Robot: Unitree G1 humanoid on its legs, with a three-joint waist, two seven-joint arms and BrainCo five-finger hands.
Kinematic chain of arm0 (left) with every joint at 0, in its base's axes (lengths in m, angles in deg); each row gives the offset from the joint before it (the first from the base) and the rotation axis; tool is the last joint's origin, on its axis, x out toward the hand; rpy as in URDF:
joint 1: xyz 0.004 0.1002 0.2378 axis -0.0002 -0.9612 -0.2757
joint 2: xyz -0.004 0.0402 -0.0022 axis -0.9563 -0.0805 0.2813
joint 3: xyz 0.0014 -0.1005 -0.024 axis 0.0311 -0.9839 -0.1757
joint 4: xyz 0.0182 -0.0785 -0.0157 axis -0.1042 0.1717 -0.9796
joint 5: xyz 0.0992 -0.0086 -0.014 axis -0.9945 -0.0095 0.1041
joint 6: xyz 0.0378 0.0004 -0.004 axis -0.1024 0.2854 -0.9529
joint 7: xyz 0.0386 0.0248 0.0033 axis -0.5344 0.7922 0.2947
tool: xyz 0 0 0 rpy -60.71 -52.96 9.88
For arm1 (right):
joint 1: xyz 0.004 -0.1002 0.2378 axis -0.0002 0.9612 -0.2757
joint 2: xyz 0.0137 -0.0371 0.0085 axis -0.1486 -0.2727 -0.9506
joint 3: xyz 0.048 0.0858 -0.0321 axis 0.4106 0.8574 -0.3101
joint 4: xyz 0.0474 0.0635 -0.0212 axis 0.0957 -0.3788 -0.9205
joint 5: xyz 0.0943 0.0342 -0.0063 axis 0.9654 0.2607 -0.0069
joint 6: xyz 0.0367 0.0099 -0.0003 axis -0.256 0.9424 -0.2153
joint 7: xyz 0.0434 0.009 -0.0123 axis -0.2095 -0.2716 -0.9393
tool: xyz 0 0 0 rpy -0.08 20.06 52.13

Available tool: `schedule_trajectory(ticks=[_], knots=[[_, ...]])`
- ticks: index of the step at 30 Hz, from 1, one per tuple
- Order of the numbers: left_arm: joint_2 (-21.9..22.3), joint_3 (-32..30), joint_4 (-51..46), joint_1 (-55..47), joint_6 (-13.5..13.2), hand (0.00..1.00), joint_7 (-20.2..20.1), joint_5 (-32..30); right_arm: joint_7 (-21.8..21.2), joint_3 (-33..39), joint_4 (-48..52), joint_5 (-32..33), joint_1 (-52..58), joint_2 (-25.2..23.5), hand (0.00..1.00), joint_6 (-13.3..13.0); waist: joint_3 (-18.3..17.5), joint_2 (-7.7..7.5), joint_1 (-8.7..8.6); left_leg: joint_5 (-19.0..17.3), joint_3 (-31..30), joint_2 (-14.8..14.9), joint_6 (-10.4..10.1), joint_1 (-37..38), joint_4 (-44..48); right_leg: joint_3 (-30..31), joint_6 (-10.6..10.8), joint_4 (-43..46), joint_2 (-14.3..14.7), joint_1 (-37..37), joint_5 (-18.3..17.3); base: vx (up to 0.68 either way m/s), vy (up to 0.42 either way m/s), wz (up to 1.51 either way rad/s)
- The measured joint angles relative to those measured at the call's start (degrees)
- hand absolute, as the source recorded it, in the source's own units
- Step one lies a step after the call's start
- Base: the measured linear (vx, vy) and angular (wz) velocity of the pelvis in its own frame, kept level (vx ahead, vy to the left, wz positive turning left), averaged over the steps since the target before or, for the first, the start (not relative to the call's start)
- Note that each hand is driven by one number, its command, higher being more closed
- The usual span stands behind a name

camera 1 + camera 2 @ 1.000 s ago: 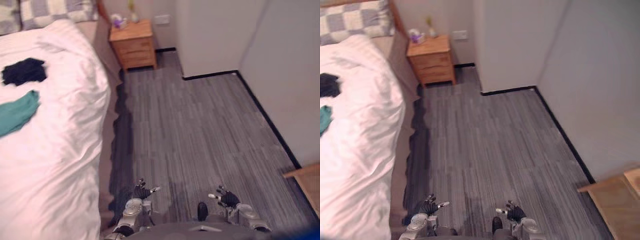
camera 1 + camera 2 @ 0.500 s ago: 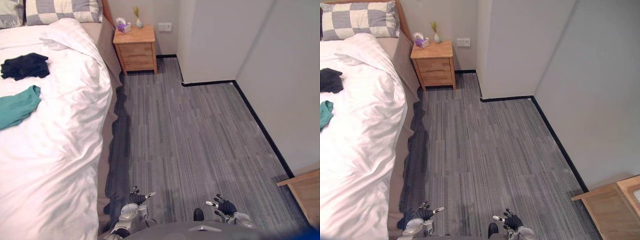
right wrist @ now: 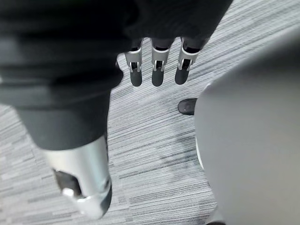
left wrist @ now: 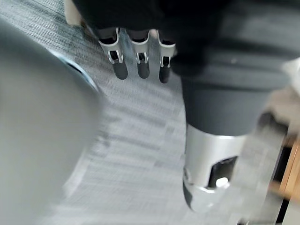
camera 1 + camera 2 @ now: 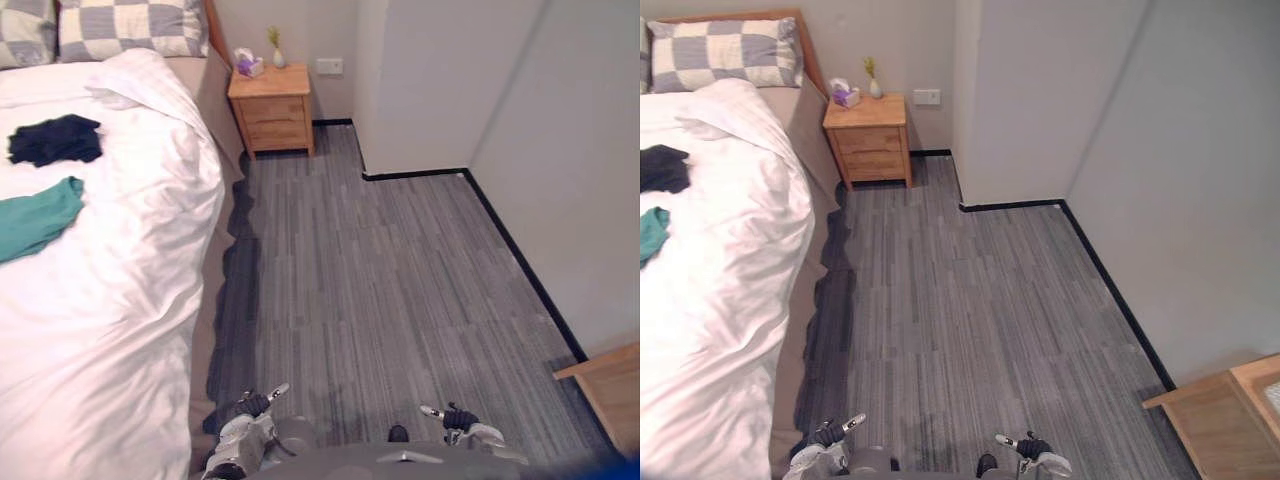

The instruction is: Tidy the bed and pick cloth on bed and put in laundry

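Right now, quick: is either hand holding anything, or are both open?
Left hand: open, fingers straight, holding nothing.
Right hand: open, fingers straight, holding nothing.

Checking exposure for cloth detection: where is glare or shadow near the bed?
Left eye view: the duvet is brightly lit, folds nearly washed out, yet the black cloth and teal cloth stand out. Right eye view: a shadow band lies on the floor along the bed.
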Motion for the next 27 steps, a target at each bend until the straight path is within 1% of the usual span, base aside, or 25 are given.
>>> schedule_trajectory(ticks=[1,2,3,4,5,6,8,9,10,11,12,13,14,15,16,17,18,19,21,22,23,24,25,26,27], knots=[[0.3,-0.3,-0.1,-0.7,0.5,0.00,0.0,-0.4,0.2,1.2,0.7,0.0,-0.1,0.1,0.00,-0.1,0.0,0.37,-0.75,-1.7,1.5,-0.4,0.1,0.2,-5.3,-0.1,0.2,0.6,-0.8,0.2,-0.4,-0.20,0.136,0.32],[0.4,-0.3,-0.1,-1.0,0.6,0.00,-0.1,-0.4,0.2,1.9,0.7,0.0,0.0,0.1,0.00,-0.2,0.0,0.19,-0.49,-0.9,1.9,-2.2,0.2,1.2,-15.3,-0.3,1.3,1.3,-2.3,-0.4,-1.0,-0.26,0.158,0.26],[0.4,-0.3,-0.1,-1.3,0.7,0.00,-0.1,-0.5,0.2,2.1,0.6,0.0,0.4,0.3,0.00,-0.2,0.1,0.57,-0.35,1.7,1.6,-3.1,0.1,2.9,-24.1,-0.2,2.3,1.4,-2.6,-0.5,-1.4,-0.18,0.209,0.01],[0.6,-1.5,0.0,-1.4,0.9,0.00,-0.2,-0.4,0.3,2.1,0.6,0.0,0.4,0.3,0.00,-0.2,0.6,0.27,0.23,5.4,2.1,-4.6,2.3,5.1,-27.4,0.5,3.1,1.2,-3.4,-0.3,-1.5,-0.04,0.192,-0.10],[0.3,-1.8,0.0,-1.4,1.0,0.00,-0.2,-0.7,0.2,2.0,0.7,0.0,0.4,0.1,0.00,-0.2,0.4,0.15,0.54,5.1,2.6,-5.4,2.6,5.7,-28.5,0.7,3.2,1.1,-3.9,0.0,-1.4,0.06,0.214,-0.07],[-0.1,-2.3,-0.2,-1.1,0.9,0.00,-0.2,-1.1,0.1,1.8,0.6,0.0,0.3,-0.4,0.00,-0.2,0.9,-1.22,0.92,4.7,3.0,-6.4,3.2,6.0,-28.8,1.2,3.5,2.0,-4.9,0.3,-1.4,0.06,0.137,0.02],[-0.1,-3.6,-1.1,-1.3,1.1,0.00,-0.6,-1.7,0.1,1.9,0.1,0.0,0.3,-0.8,0.00,-0.2,0.9,-2.15,1.07,3.9,3.2,-7.9,4.0,6.2,-28.8,1.3,4.7,3.2,-6.4,0.0,-2.3,0.13,0.154,0.06],[-0.1,-3.9,-1.3,-1.4,1.1,0.00,-0.6,-1.9,0.1,1.9,-0.4,-0.3,0.3,-0.9,0.00,-0.1,0.1,-3.53,1.14,3.4,3.5,-8.9,4.7,6.7,-28.9,1.3,5.4,3.8,-7.5,-0.2,-3.2,0.20,0.136,0.01],[-0.2,-3.9,-1.3,-1.4,1.1,0.00,-0.6,-2.1,0.1,2.0,-0.4,-0.6,0.3,-1.0,0.00,-0.1,0.0,-3.66,1.26,3.1,3.5,-9.6,5.1,6.9,-28.9,1.4,5.4,4.3,-8.0,-0.3,-4.1,0.22,0.151,0.00],[-0.5,-3.8,-1.3,-1.4,1.8,0.00,-0.6,-2.3,0.2,2.3,-0.4,-1.2,0.2,-1.1,0.00,-0.2,-0.2,-4.14,1.14,2.3,3.6,-11.2,5.8,7.2,-28.9,1.4,6.1,6.0,-9.8,-0.5,-6.4,0.23,0.175,0.06],[-0.9,-3.7,-1.2,-1.3,2.4,0.00,-0.5,-2.6,0.2,2.9,-0.4,-1.2,0.6,-1.5,0.00,-0.2,-0.8,-5.33,0.97,1.2,3.4,-13.4,6.3,8.5,-29.7,1.5,7.4,8.8,-12.2,-1.5,-8.8,0.27,0.145,0.04],[-0.9,-3.3,-1.2,-1.3,2.6,0.00,-0.5,-3.1,0.2,3.3,-0.4,-1.2,1.6,-1.2,0.00,-0.1,-1.4,-5.20,0.66,0.9,3.2,-13.9,6.5,9.4,-30.9,1.7,8.0,12.0,-12.8,-1.8,-9.0,0.26,0.136,-0.11],[-0.6,-1.6,-0.7,-1.0,3.2,0.00,-0.5,-5.1,0.6,4.8,0.4,-1.2,1.6,-0.7,0.00,-1.0,-1.1,-4.44,0.80,0.6,3.6,-14.1,7.0,11.2,-32.0,2.9,7.1,26.0,-13.7,-8.0,-9.7,0.28,0.147,-0.05],[-1.3,-0.4,0.3,-0.9,3.2,0.00,-0.5,-6.6,0.7,5.0,2.2,-1.2,1.5,-0.4,0.00,-2.0,-1.0,-4.23,-0.04,0.3,3.1,-14.3,7.4,13.5,-33.3,3.5,3.6,38.6,-14.7,-13.3,-6.9,0.27,0.172,0.10],[-2.2,0.7,0.9,-0.5,2.9,0.00,-0.5,-7.1,0.7,5.7,1.8,-1.2,1.0,-0.4,0.00,-2.1,-0.5,-3.95,-0.88,-0.1,2.6,-14.4,8.1,17.0,-34.6,4.0,3.0,47.5,-14.7,-16.5,-6.6,0.23,0.084,0.27],[-2.6,1.1,1.0,0.2,2.8,0.00,-0.4,-7.3,0.7,5.9,1.0,-1.2,1.0,-0.5,0.00,-2.0,-0.6,-4.65,-0.94,-0.5,2.1,-14.2,8.6,18.2,-35.0,3.9,3.3,49.6,-13.7,-17.1,-7.9,0.15,-0.049,0.27],[-3.2,2.2,1.2,0.3,2.6,0.00,-0.5,-7.2,0.5,6.2,0.0,-0.8,1.1,-1.1,0.00,-1.9,-0.6,-5.22,-1.02,-1.2,1.4,-13.5,9.0,19.7,-35.0,3.3,3.3,50.3,-11.6,-17.7,-10.0,0.22,-0.099,0.31],[-3.1,3.4,1.6,0.5,2.0,0.00,-0.6,-7.2,0.6,7.2,0.0,0.3,1.3,-1.5,0.00,-2.0,-0.5,-5.34,-1.58,-2.3,0.4,-12.0,8.8,21.0,-34.9,1.7,2.3,47.7,-8.1,-18.6,-12.4,0.22,-0.132,0.44],[-3.2,4.9,3.5,1.8,2.0,0.00,-0.9,-7.0,0.6,7.3,0.2,0.4,1.0,-1.3,0.00,-2.0,-0.3,-4.51,-2.49,-2.8,-0.4,-9.5,7.8,22.0,-35.2,-0.4,1.5,40.7,-3.1,-20.5,-13.5,0.08,-0.156,0.40],[-2.8,5.2,3.6,2.6,2.3,0.00,-1.6,-6.9,0.6,7.3,0.3,0.7,0.8,-0.7,0.00,-2.0,0.4,-3.55,-3.02,-3.2,-1.3,-7.6,7.2,23.0,-35.9,-0.5,0.9,33.6,0.8,-22.0,-12.6,-0.09,-0.195,0.49],[-1.9,5.2,3.4,3.5,2.3,0.00,-2.0,-6.9,0.6,7.3,0.3,1.1,0.9,-0.4,0.00,-1.9,0.9,-2.84,-3.72,-3.3,-2.7,-6.3,6.8,24.1,-37.2,0.0,0.5,24.7,3.2,-23.1,-8.5,-0.11,-0.182,0.56],[-1.4,5.2,3.3,3.9,2.2,0.00,-2.3,-7.0,0.7,7.2,0.3,1.2,1.1,-0.4,0.00,-1.9,1.0,-2.78,-4.05,-3.4,-3.2,-6.0,6.6,24.3,-37.6,0.5,0.6,19.6,3.8,-23.6,-5.7,0.23,-0.205,0.73],[-0.1,4.9,3.1,4.8,2.2,0.00,-3.4,-7.0,1.0,7.2,0.3,1.4,2.2,-0.7,0.00,-1.2,1.5,-3.51,-4.07,-4.4,-3.3,-6.5,5.0,26.2,-38.1,2.5,2.6,7.5,3.7,-23.9,2.1,0.37,-0.181,0.56],[0.0,4.7,3.0,5.1,2.2,0.00,-3.7,-7.0,1.1,7.3,0.4,1.4,2.6,-1.2,0.00,-0.9,1.8,-4.24,-4.05,-5.2,-3.3,-6.9,4.0,27.2,-38.1,2.9,2.8,5.7,3.2,-23.7,4.6,0.50,-0.207,0.50],[0.1,4.2,3.0,5.3,2.2,0.00,-3.9,-7.0,1.3,7.7,0.4,1.8,3.0,-1.2,0.00,-0.7,2.5,-4.31,-4.04,-5.7,-3.3,-6.6,3.5,28.8,-38.1,2.5,1.4,6.9,3.2,-22.9,9.2,0.38,-0.193,0.21]])
